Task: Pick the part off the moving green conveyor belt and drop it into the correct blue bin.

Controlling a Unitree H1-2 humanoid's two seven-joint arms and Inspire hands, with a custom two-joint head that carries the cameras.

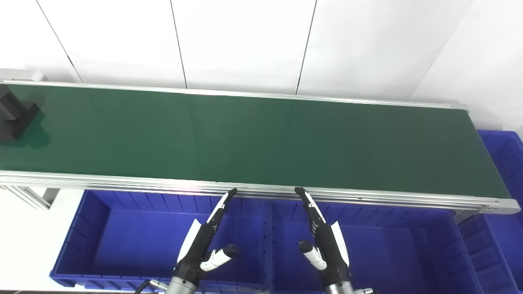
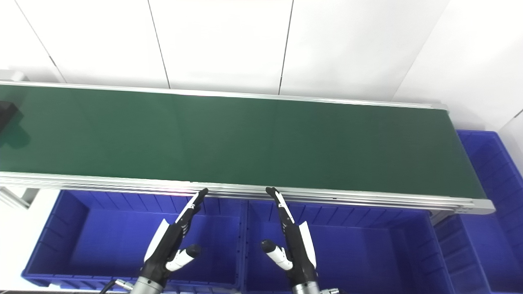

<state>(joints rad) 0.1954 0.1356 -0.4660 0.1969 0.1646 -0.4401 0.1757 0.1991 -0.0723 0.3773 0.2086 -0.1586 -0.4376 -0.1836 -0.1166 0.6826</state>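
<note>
Waiting is judged the step: both hands, left hand (image 1: 204,241) and right hand (image 1: 325,237), are held open, empty; black part (image 1: 14,118) must be met on belt (image 1: 261,139).

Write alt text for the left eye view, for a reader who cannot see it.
A black part rides at the far left end of a long green conveyor belt. Nearer the camera, the left hand and right hand wait open and empty above two blue bins, fingertips by the belt's near rail.
</note>
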